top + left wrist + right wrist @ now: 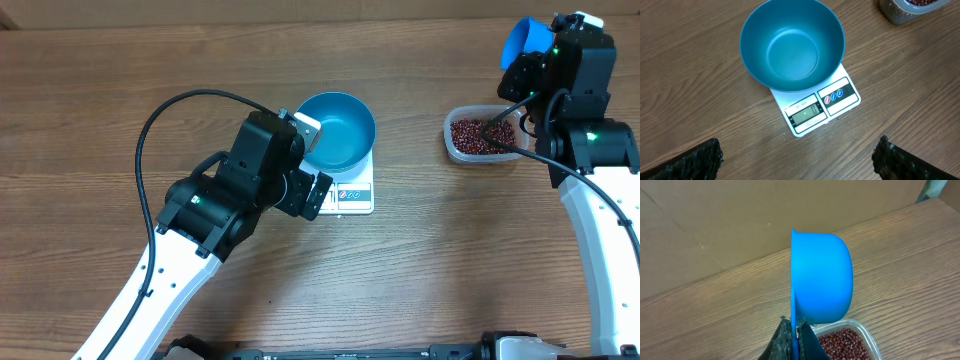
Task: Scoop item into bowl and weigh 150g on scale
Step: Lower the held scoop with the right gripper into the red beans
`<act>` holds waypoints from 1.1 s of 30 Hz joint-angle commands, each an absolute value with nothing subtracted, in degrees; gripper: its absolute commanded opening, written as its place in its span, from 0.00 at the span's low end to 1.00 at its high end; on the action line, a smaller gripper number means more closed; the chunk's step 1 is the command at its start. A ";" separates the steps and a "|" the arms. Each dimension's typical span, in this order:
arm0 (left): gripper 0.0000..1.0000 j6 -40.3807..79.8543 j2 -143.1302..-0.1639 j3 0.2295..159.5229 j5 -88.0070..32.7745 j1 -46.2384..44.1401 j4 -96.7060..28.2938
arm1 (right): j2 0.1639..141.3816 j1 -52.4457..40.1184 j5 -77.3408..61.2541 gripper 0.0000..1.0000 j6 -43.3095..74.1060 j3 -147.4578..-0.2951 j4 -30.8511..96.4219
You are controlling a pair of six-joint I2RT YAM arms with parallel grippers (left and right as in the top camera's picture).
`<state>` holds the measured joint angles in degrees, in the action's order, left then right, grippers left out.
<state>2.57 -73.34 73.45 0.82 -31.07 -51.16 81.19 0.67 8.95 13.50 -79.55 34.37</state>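
The glossy blue bowl [335, 130] [792, 45] stands empty on the small white scale [352, 196] [840, 95]. My left gripper [315, 165] [800, 150] hovers just in front of the scale, open wide with nothing between its fingers. Dark red-brown beans [482, 133] [842, 342] fill a clear plastic tub [456, 148] [871, 336] to the right. Above the tub's far side, my right gripper [530, 68] [794, 322] is shut on the handle of a small blue scoop [524, 42] [822, 275], which is tipped on its side. The scoop's inside is hidden.
The tub's corner [895, 12] shows at the top right of the left wrist view. A black cable [150, 130] loops over the table left of the bowl. Bare wooden tabletop [430, 260] lies between the scale and the tub. A cardboard wall [740, 220] stands behind the table.
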 commanded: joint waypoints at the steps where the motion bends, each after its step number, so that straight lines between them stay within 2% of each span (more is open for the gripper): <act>1: 0.99 1.89 -72.64 74.41 -0.27 -30.76 -50.85 | 81.25 0.82 8.88 0.04 13.50 -81.49 33.95; 9: 1.00 1.89 -72.64 74.41 -0.25 -30.76 -50.94 | 81.25 0.82 8.82 0.04 13.13 -81.49 34.22; 28: 0.99 1.87 -72.64 74.39 0.19 -30.76 -50.94 | 81.25 0.82 7.68 0.04 -6.00 -83.31 46.19; 33: 1.00 1.87 -72.64 74.41 0.19 -30.76 -50.94 | 81.54 0.82 7.42 0.04 -7.60 -83.44 48.71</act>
<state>2.57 -73.34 73.45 0.62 -31.07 -51.09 81.23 0.67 7.70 -4.75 -81.45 47.97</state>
